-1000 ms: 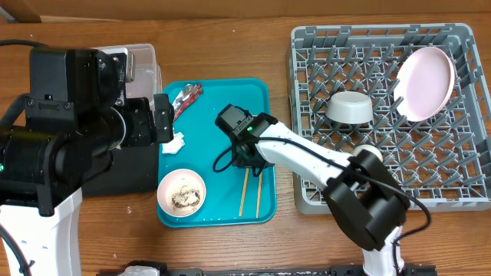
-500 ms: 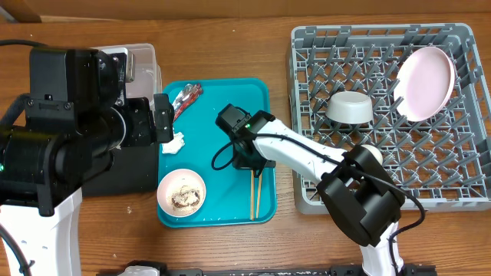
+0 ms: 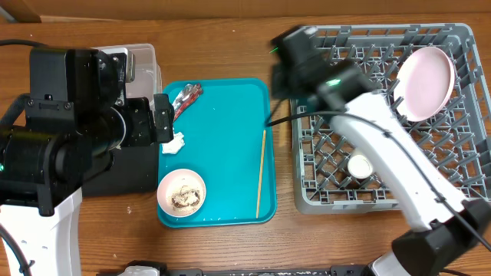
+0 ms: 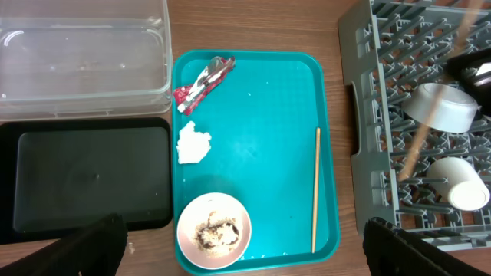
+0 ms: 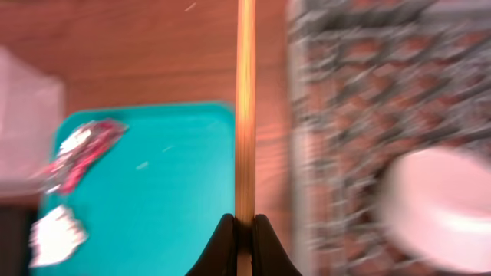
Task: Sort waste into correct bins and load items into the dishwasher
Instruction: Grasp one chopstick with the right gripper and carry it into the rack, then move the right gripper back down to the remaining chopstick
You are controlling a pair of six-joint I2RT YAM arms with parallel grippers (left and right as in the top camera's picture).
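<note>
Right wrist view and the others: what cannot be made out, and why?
Right wrist: motion blur smears the rack; pegs unreadable.
Overhead: the right arm covers the white bowl, the left arm most of the black tray.
Left wrist: the picture edge cuts off the rack's right side.

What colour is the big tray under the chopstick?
The tray is teal; the left wrist view shows it best.

Table stock: two chopsticks, one pale pink plate, one white bowl, one white cup, one small bowl of rice scraps, one red-and-silver wrapper, one white tissue, one clear tub, one black tray, one teal tray, one grey dish rack.
</note>
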